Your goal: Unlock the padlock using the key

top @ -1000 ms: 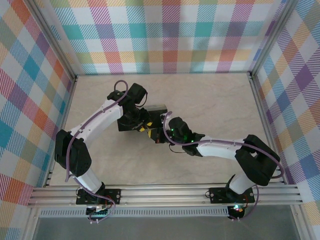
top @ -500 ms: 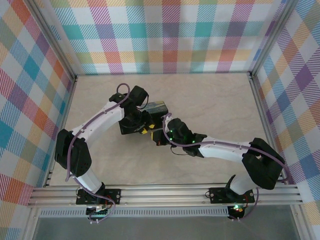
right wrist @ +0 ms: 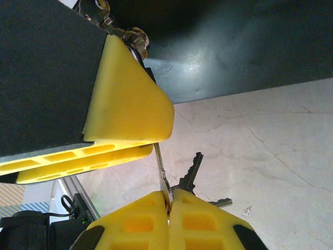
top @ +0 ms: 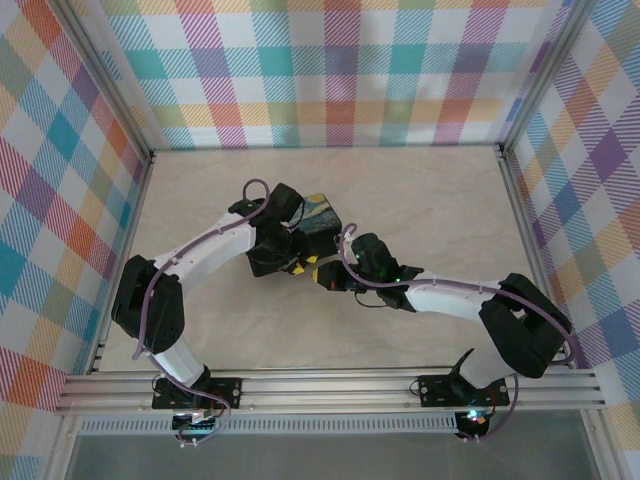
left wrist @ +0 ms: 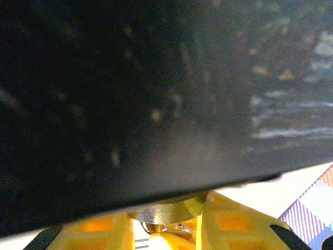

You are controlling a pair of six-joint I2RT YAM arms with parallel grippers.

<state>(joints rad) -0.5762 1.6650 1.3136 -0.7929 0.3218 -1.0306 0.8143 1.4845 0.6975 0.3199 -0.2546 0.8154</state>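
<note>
Blurred, edges cut off: box (left wrist: 156, 78). Mostly hidden behind it: padlock (left wrist: 166, 211). Tip hidden behind left fingers (right wrist: 125, 99): key (right wrist: 161, 174).

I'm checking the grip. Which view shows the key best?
The right wrist view: the key is a thin silvery blade pinched in the shut right gripper. In the top external view it is too small to tell. The left wrist view faces the dark box.

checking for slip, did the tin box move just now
Yes: the tin box shifted slightly right, away from the left rail, its painted face now showing.
</note>
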